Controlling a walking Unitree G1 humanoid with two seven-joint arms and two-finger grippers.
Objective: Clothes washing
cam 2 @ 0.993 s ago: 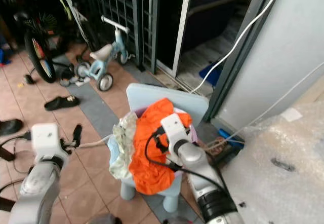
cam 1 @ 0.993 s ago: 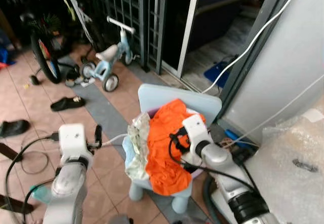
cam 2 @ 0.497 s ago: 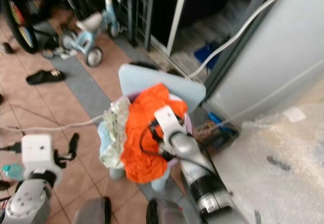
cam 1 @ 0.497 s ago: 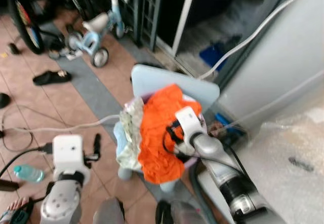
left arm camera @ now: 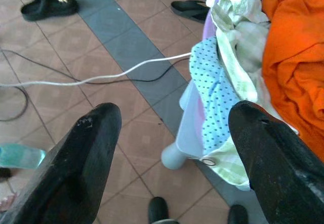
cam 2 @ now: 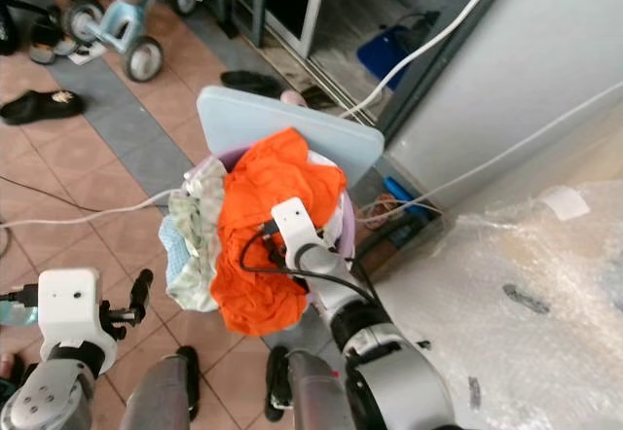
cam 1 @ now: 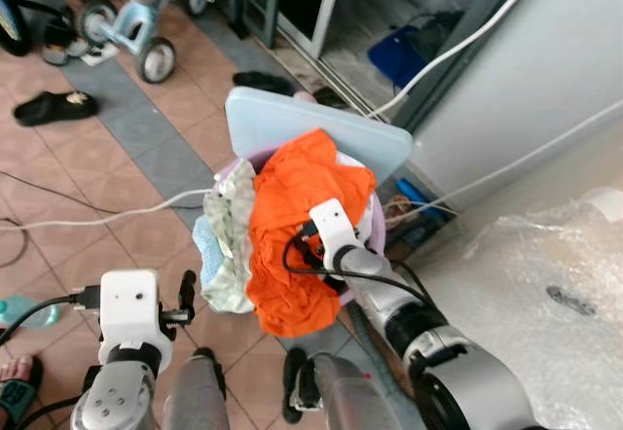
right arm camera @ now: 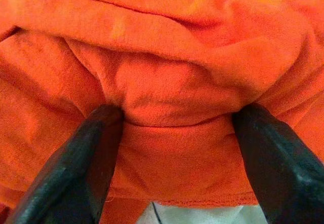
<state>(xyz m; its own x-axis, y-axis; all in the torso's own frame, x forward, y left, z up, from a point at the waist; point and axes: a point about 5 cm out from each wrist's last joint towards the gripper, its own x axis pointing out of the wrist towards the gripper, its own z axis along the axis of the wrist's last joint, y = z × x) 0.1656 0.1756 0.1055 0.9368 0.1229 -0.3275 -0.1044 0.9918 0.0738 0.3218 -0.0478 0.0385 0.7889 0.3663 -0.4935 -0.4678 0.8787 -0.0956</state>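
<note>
Currently the right gripper (right arm camera: pixel 172 148) is being pressed into the orange garment (cam 1: pixel 302 206), its fingers spread with a fold bunched between them, not yet clenched. That garment is being carried atop the pile on the pale blue chair (cam 1: pixel 292 124), beside the green-patterned cloth (cam 1: pixel 232 226). If closed shallowly, only the fold is likely being caught, and neighbouring clothes are being dragged off. The left gripper (left arm camera: pixel 172 148) is being held open beside the chair
</note>
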